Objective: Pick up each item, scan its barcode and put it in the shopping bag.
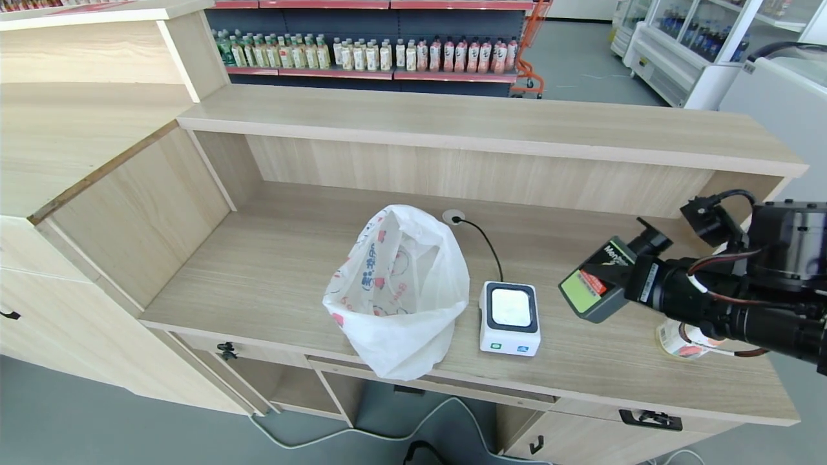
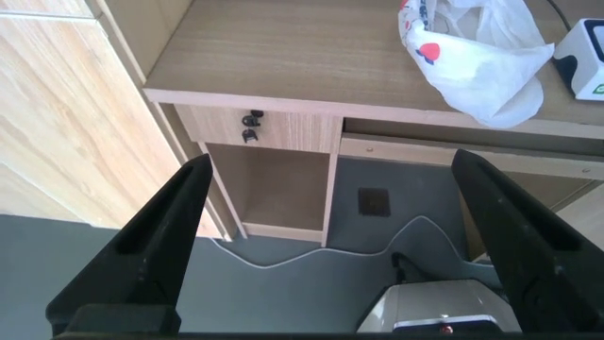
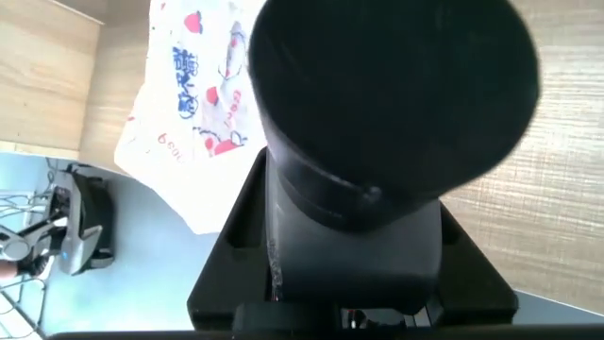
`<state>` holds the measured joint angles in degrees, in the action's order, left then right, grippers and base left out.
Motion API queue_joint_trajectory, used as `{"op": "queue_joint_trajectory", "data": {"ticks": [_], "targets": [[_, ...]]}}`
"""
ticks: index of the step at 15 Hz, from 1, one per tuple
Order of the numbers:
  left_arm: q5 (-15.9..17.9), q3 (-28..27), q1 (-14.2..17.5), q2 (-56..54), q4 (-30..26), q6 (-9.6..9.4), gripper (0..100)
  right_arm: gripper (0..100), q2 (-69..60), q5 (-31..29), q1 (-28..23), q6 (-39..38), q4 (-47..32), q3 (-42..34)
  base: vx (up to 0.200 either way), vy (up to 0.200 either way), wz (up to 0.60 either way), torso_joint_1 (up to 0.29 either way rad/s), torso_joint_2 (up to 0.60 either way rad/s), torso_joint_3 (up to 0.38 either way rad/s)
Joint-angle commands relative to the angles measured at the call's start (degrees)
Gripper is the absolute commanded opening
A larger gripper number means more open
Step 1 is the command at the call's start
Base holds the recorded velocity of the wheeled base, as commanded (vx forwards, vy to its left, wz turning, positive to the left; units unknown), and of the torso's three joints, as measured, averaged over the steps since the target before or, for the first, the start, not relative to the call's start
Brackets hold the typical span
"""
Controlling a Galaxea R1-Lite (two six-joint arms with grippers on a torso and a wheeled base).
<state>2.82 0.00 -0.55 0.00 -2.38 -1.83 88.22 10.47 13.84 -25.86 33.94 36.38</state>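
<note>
Wooden counter, shopping bag, scanner; right fingers tight around green-labelled pack, left fingers apart.

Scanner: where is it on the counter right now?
Head view: the scanner sits on the counter right of centre, just right of the shopping bag, near the front edge.

— What sort of place is this?
— A shop: rows of bottled drinks on red-edged shelves, glass-fronted coolers behind.
— And up close?
— A wooden checkout bench carrying a scanner and a shopping bag.
</note>
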Motion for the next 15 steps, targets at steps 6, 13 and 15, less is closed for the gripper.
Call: {"op": "queue_joint_trajectory", "data": {"ticks": [6, 13, 15], "targets": [[0.0, 0.0, 0.0, 0.1, 0.0, -0.02, 100, 0, 8.2, 0.2, 4.6, 0.3, 7.1, -0.1, 0.0, 0.0, 0.0, 0.0, 0.0, 0.0], [0.0, 0.0, 0.0, 0.1, 0.0, -0.02, 100, 0, 15.0, -0.3, 5.5, 7.7, 10.3, 3.6, 0.0, 0.0, 0.0, 0.0, 0.0, 0.0], [0.0, 0.0, 0.0, 0.1, 0.0, -0.02, 100, 0, 16.5, -0.3, 5.5, 8.4, 11.2, 4.9, 0.0, 0.0, 0.0, 0.0, 0.0, 0.0]]}}
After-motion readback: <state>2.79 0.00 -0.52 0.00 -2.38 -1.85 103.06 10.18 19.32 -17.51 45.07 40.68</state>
